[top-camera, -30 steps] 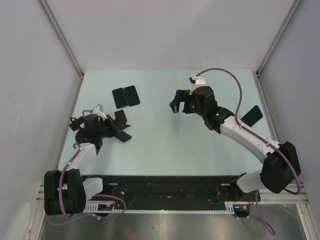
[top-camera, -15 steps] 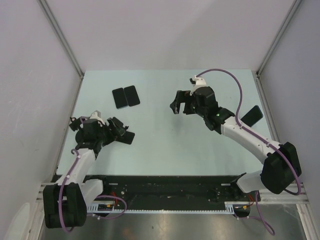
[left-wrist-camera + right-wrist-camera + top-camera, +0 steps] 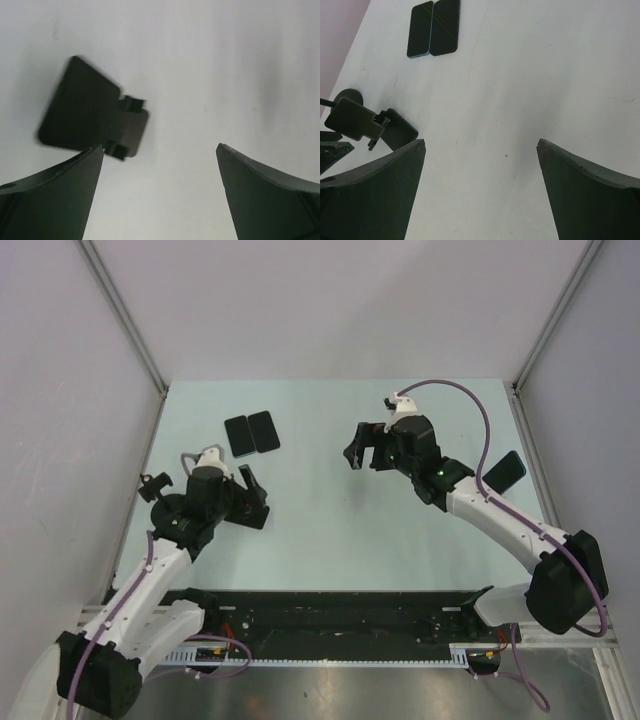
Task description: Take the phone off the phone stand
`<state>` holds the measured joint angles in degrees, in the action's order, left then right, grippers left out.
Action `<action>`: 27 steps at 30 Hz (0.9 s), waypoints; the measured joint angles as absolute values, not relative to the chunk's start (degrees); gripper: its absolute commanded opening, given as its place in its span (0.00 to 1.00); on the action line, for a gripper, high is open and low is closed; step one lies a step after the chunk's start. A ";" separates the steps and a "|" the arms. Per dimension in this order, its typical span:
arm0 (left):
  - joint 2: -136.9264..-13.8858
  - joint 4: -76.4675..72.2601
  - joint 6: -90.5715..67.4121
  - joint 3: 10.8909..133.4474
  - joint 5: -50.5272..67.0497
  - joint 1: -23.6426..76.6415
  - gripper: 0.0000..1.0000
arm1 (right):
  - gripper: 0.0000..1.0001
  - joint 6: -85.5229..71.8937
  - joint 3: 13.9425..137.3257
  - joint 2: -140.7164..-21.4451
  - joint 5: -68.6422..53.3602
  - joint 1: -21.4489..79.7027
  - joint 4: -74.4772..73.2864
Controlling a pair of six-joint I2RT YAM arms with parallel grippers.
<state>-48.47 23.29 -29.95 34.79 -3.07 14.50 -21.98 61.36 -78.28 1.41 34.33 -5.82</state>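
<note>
The black phone stand [image 3: 95, 117] lies on the table with no phone on it, just beyond the left fingertip of my left gripper [image 3: 160, 147]. That gripper [image 3: 248, 502] is open and empty, hovering low over the table's left side. The stand [image 3: 370, 125] also shows at the left of the right wrist view. Two dark phones [image 3: 250, 432] lie flat side by side behind it, and they appear as the phones [image 3: 432, 27] in the right wrist view. My right gripper [image 3: 358, 448] hangs open above mid-table, and nothing sits between its jaws [image 3: 481, 142].
A dark phone-like slab [image 3: 505, 472] rests tilted near the right edge, behind my right forearm. Grey walls close in the pale table [image 3: 320, 540] on three sides. The black rail [image 3: 320, 615] with the arm bases runs along the near edge.
My left gripper has opened and let go of the stand, and the left arm has risen a little. The right arm has barely moved.
</note>
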 measured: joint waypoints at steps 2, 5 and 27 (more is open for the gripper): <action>-49.91 23.62 -29.98 37.89 -5.96 19.75 1.00 | 1.00 -21.98 61.06 -77.60 1.72 34.04 -5.98; -54.22 23.73 -29.89 42.39 -8.80 27.62 1.00 | 1.00 -22.00 60.62 -76.40 2.35 33.32 -6.26; -90.85 19.40 -21.34 48.80 -3.29 33.30 1.00 | 1.00 -22.24 56.05 -70.17 4.51 27.55 -9.06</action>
<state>-90.85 19.40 -21.34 48.80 -3.29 33.30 -22.24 56.05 -70.17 4.51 27.55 -9.06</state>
